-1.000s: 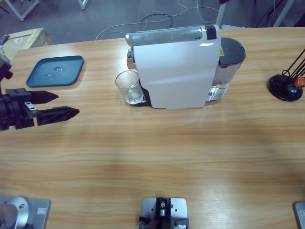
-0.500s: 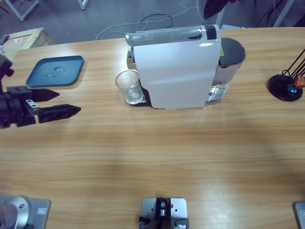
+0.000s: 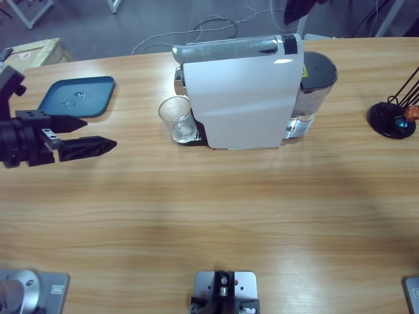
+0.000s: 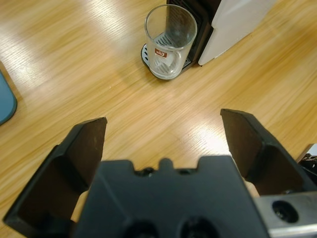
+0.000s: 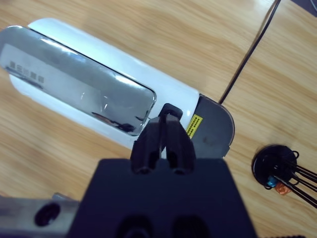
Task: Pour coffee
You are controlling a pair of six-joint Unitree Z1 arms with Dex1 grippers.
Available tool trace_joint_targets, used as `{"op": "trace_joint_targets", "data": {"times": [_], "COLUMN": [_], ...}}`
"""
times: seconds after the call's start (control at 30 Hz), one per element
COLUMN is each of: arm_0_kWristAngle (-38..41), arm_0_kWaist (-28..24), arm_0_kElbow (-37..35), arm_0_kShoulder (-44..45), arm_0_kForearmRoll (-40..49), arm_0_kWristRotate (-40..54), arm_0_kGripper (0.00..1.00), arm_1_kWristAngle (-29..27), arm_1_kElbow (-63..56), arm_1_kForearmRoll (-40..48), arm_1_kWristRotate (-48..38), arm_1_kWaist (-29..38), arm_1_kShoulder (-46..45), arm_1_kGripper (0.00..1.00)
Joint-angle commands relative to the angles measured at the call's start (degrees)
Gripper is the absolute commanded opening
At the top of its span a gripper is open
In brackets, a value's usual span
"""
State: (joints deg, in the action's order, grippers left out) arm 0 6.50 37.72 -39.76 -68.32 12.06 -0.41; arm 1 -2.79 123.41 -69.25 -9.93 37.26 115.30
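Sitting well ahead of my left gripper (image 4: 161, 144) is the clear glass tumbler (image 4: 169, 42), upright on the drip stand at the foot of the coffee machine (image 3: 245, 91). Whether any coffee lies in its bottom I cannot tell; through the glass I make out only the stand's grid and a small red mark on the near wall. In the high view the tumbler (image 3: 177, 119) touches the machine's lower left corner, straight along the line in which my left gripper (image 3: 98, 134) points, with bare wooden table (image 3: 209, 216) between us.

My left jaws stand wide apart with nothing between them, hanging above the wood. Just behind and to one side of them lies the dark blue tray (image 3: 75, 97), flat on the table; in my left wrist view only its rounded edge (image 4: 5, 104) shows at the side.

My right gripper (image 5: 166, 141) has its two jaws pressed together, holding nothing. It hangs over the top of the white machine body (image 5: 99, 94), and below its tips I see the shiny silver lid panel and, a little past it, the grey water tank (image 5: 215, 126) with a yellow label. Farther off on that side stands a round black base (image 5: 275, 166) with thin black rods rising from it; the high view shows it (image 3: 391, 119) near the table's edge, well apart from the machine.
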Motion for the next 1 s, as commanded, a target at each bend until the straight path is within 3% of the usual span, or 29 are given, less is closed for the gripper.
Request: {"op": "trace_joint_targets", "data": {"times": [0.03, 0.8, 0.97, 1.0], "arm_0_kWristAngle": [0.10, 0.18, 0.10, 0.10], "arm_0_kWaist": [0.43, 0.43, 0.43, 0.43], "arm_0_kElbow": [0.21, 0.65, 0.83, 0.79], "arm_0_kShoulder": [-2.54, -2.40, -1.94, -1.84], "arm_0_kForearmRoll": [-0.73, -0.81, -0.81, -0.81], "arm_0_kWristRotate": [-0.03, -0.21, -0.21, -0.21], "arm_0_kGripper": [0.991, 0.991, 0.991, 0.991], "arm_1_kWristAngle": [-0.73, -1.10, -1.68, -1.71], "arm_1_kElbow": [-3.00, -4.63, -4.72, -3.31], "arm_1_kForearmRoll": [-0.01, 1.06, 3.91, 3.96], "arm_1_kWristRotate": [-0.27, -0.09, 0.38, 1.16], "arm_1_kWaist": [-0.57, -1.22, -0.82, -0.18], "arm_1_kShoulder": [3.70, 4.53, -1.96, -4.09], "arm_1_kGripper": [0.000, 0.000, 0.000, 0.389]}}
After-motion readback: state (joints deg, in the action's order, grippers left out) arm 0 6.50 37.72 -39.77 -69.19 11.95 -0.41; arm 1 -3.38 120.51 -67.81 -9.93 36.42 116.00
